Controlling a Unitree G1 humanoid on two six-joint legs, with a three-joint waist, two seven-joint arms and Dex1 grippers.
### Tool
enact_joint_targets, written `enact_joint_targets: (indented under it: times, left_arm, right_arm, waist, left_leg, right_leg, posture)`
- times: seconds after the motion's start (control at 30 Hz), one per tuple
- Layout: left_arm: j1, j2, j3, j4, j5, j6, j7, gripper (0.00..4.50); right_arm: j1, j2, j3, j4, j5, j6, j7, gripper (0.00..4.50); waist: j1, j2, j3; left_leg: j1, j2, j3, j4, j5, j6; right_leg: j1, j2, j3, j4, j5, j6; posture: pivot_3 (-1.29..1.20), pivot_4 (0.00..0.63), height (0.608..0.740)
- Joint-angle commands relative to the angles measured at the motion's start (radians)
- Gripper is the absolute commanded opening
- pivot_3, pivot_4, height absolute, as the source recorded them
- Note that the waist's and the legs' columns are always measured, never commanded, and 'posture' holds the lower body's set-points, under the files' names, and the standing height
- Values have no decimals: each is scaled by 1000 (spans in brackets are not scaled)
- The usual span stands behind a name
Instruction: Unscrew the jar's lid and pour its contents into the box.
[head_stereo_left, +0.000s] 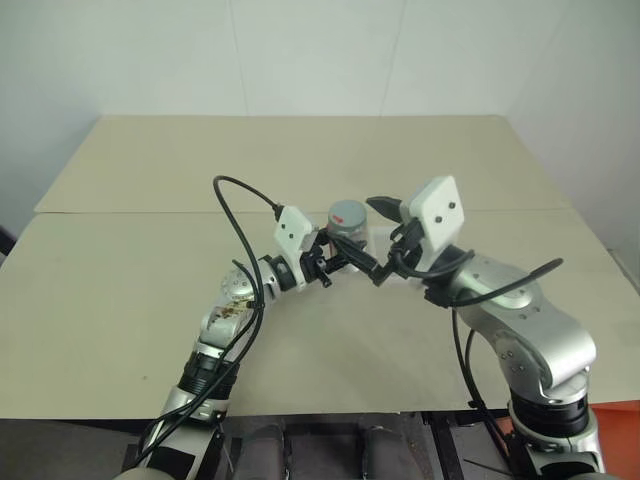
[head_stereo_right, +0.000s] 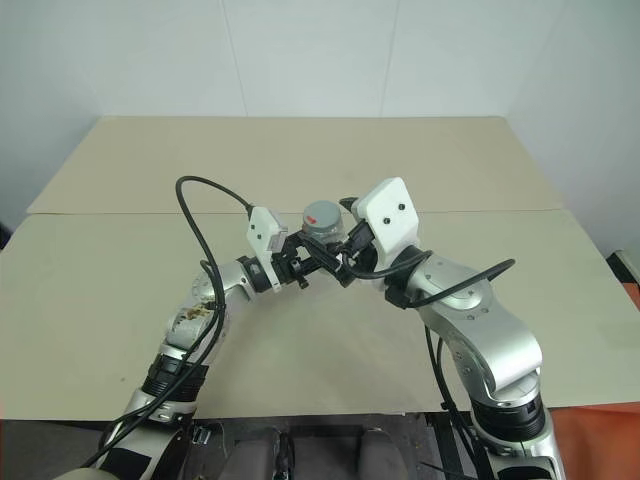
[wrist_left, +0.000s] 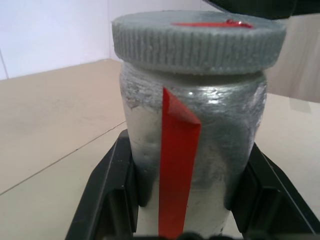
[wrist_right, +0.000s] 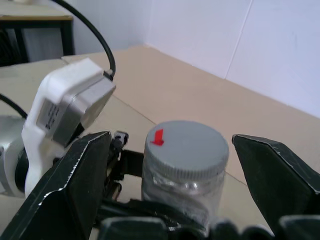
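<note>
Grey ribbed lid (wrist_left: 199, 42) with a small red mark on top, screwed onto the clear jar (wrist_left: 192, 150), as wide as the jar itself. Jar upright, raised above the beige table (head_stereo_left: 300, 160) at the middle of the head views, gripped by the left gripper (head_stereo_left: 345, 258). Left fingers (wrist_left: 112, 190) black, pinching the jar's body from both sides below the lid, one pad on each flank in the left wrist view. Red strip of label running down the jar's near side between those two pads; glass above it frosted or smeared, contents not discernible through it. Right gripper (wrist_right: 172, 165) brought in from the other side, level with the lid, fingers (wrist_right: 75, 185) spread wide, one on each side of the lid and clear of it in the right wrist view, a gap visible on both flanks. Upper right finger tip dark and pointed just beside the lid in the left eye view. White camera housing (head_stereo_left: 293, 228) on the left wrist and a larger white housing (head_stereo_left: 440, 213) on the right wrist, flanking the jar. Black cable (head_stereo_left: 235, 215) looping up and over from the left forearm to its wrist. Pale wall (head_stereo_left: 320, 50) behind the table's far edge.
</note>
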Motion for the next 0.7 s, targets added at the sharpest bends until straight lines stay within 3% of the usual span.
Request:
enact_joint_targets:
  times: [0.03,0.53,0.7]
  left_arm:
    - [-16,-10,5,-35,8,-37,8,1952]
    - [18,-18,-1,-74,27,-43,47,1952]
    - [16,-17,6,-77,28,-41,49,1952]
  right_arm:
    - [-32,20,-8,9,-18,-14,-29,4500]
    - [-30,44,26,45,-64,-54,-13,4500]
    - [-28,59,22,48,-60,-56,-9,3277]
  waist:
    - [0,0,0]
    - [0,0,0]
    - [-1,0,0]
  left_leg:
    - [0,0,0,0,0,0]
    - [0,0,0,0,0,0]
    - [0,0,0,0,0,0]
  right_leg:
    - [0,0,0,0,0,0]
    - [0,0,0,0,0,0]
    - [0,0,0,0,0,0]
  posture:
    - [0,150,740]
    - [0,150,740]
    - [0,150,740]
